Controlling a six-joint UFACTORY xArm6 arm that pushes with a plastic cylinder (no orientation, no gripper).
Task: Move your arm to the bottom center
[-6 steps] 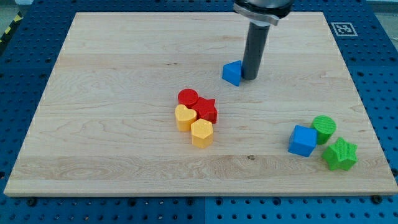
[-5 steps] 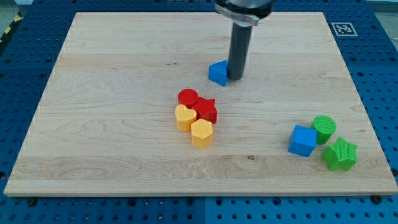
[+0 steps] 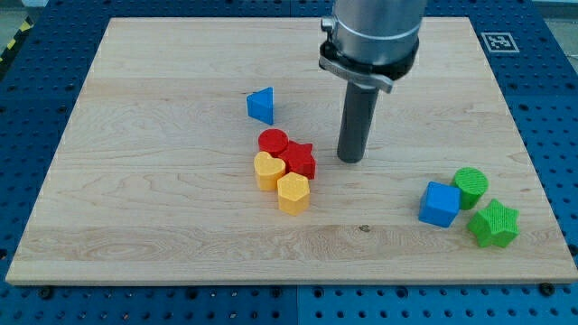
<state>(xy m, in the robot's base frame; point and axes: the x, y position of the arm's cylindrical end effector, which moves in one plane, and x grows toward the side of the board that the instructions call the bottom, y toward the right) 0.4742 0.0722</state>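
Observation:
My tip (image 3: 350, 160) rests on the wooden board (image 3: 163, 226), right of centre. It stands a short way to the right of the red star (image 3: 301, 161) and does not touch it. The red star sits in a tight cluster with a red cylinder (image 3: 273, 143), a yellow heart (image 3: 267, 170) and a yellow hexagon block (image 3: 293, 192). A small blue triangle block (image 3: 261, 105) lies up and to the left of my tip, well apart from it.
At the view's right, a blue cube (image 3: 440, 204), a green cylinder (image 3: 470, 187) and a green star (image 3: 494, 224) are grouped near the board's edge. A marker tag (image 3: 497, 41) sits at the board's top right corner.
My tip pushed the blue triangle block to the left, then left it and moved down the view and a little right. The blue triangle block now sits further left. Other blocks have not moved.

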